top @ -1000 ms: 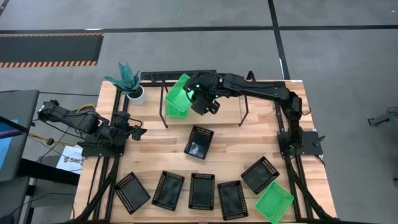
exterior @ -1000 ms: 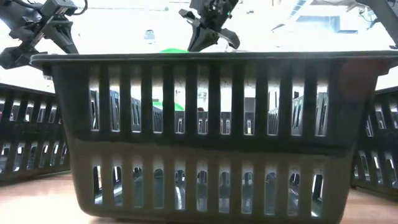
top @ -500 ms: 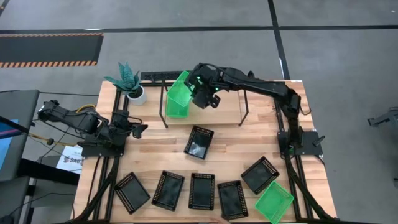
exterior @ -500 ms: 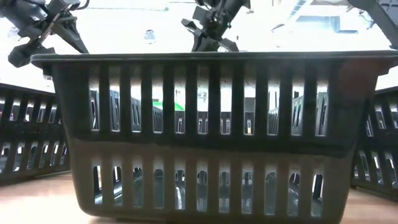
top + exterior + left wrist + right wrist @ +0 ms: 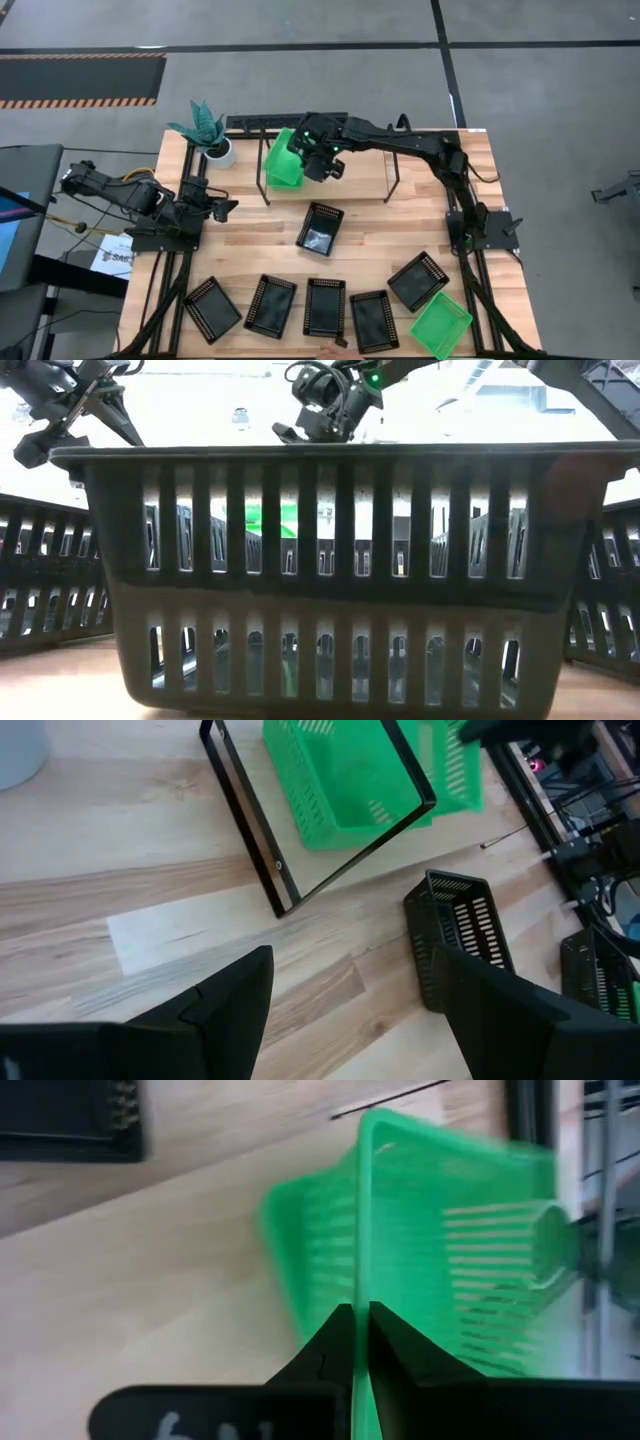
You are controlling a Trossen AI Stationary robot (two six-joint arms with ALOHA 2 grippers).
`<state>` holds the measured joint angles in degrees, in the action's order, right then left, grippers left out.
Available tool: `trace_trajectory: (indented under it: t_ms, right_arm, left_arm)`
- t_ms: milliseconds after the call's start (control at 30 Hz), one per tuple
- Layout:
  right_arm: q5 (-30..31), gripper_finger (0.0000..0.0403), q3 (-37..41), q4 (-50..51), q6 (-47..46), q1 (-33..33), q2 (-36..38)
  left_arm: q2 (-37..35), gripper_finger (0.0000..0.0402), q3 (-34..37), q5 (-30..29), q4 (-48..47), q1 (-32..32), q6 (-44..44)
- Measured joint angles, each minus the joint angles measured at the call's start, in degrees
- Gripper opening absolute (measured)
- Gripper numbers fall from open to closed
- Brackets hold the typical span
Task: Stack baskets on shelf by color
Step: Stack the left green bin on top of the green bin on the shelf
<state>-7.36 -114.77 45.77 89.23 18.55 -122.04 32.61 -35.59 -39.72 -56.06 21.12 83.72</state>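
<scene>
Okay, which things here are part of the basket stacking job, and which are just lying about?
Part of the job:
green basket held by the right hand at the shelf
two other green baskets
six black baskets, e.g.

Just lying about:
potted plant
paper at the table edge
left hand, waiting open

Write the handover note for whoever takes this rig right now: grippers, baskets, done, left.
Right gripper: over the shelf's left end, shut on the rim of a green basket, which sits tilted there, not yet released.
Left gripper: waiting open at the table's left edge, holding nothing.
Baskets: a third green one at the near right corner; one black basket mid-table; five black ones in the front row.
Done: one green basket on the shelf, a second brought to it.
Left: settle and release it, stack the third green basket on it, then stack the six black baskets on the shelf.
</scene>
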Motion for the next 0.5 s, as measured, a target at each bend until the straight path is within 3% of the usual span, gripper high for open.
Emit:
trace_trajectory:
  t_ms: [500]
  right_arm:
    - [0.0, 0.004, 0.0, 0.5, -0.2, 0.0, -0.1]
  left_arm:
    - [0.0, 0.0261, 0.0, -0.1, 0.1, 0.0, -0.1]
